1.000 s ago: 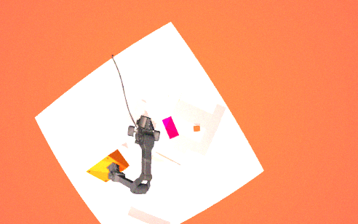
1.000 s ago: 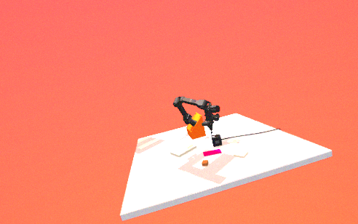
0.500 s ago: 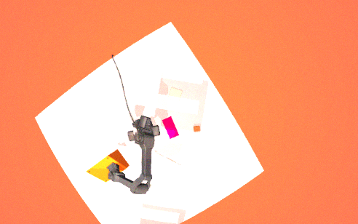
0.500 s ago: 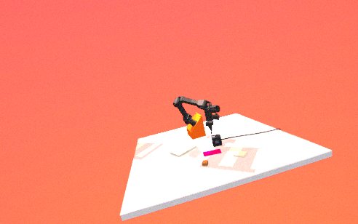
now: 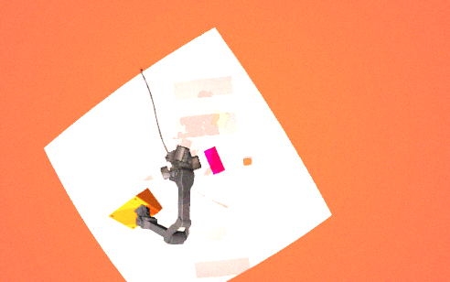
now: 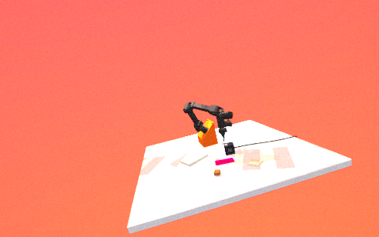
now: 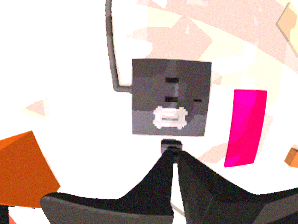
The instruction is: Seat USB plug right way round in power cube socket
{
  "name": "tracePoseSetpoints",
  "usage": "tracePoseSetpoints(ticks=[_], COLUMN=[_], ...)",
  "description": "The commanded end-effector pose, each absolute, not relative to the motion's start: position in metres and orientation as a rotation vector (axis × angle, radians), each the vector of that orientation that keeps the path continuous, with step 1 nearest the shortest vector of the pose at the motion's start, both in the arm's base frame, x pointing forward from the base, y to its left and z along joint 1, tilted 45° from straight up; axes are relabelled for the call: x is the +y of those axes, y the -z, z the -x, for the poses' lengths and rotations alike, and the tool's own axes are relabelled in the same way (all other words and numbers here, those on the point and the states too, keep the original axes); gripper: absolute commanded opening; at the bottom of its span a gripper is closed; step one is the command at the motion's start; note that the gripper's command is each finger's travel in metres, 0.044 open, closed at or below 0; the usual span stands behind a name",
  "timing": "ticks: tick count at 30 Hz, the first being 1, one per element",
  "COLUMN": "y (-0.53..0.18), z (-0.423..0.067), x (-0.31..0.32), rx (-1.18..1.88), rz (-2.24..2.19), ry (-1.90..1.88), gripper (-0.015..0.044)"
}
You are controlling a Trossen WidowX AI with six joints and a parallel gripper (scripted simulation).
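The dark power cube (image 6: 229, 148) (image 7: 145, 110) stands on the white table (image 5: 283, 183) (image 6: 173, 200). Its top shows slots and a white-rimmed USB socket (image 7: 156, 118) in the wrist view, with no plug in it. My gripper (image 7: 175, 156) is shut on the small dark USB plug (image 7: 171, 146), which sticks out past the fingertips. In the wrist view the plug appears just beyond the cube's socket-side edge; the exterior view shows the fingers above and beside the cube. The arm hides most of the cube in the top view. Which way round the plug faces is unclear.
A cable (image 5: 155, 110) (image 6: 266, 141) (image 7: 111, 50) runs from the cube to the table edge. Nearby are a magenta block (image 5: 214, 160) (image 6: 224, 161) (image 7: 246, 127), a small orange block (image 5: 247, 161) (image 6: 217, 172), a pale slab (image 6: 194, 158) and an orange-yellow wedge (image 5: 125, 212) (image 6: 209, 136) at the arm's base.
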State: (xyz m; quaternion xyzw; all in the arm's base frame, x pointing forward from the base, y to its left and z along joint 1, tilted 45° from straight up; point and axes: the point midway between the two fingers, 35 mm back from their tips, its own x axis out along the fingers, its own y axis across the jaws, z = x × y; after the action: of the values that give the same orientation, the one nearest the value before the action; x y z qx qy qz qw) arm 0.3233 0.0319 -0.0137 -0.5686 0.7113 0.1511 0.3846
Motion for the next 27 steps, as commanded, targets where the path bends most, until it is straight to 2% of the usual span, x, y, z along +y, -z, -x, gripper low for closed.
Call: tracePoseSetpoints(ticks=[1,27], y=[0.0139,0.0169], z=[-0.3233,-0.324], x=[0.0318,0.0307], rx=[1.812,1.793], rz=[1.448,1.441], ry=[-0.385,-0.405], gripper=[0.0,0.0])
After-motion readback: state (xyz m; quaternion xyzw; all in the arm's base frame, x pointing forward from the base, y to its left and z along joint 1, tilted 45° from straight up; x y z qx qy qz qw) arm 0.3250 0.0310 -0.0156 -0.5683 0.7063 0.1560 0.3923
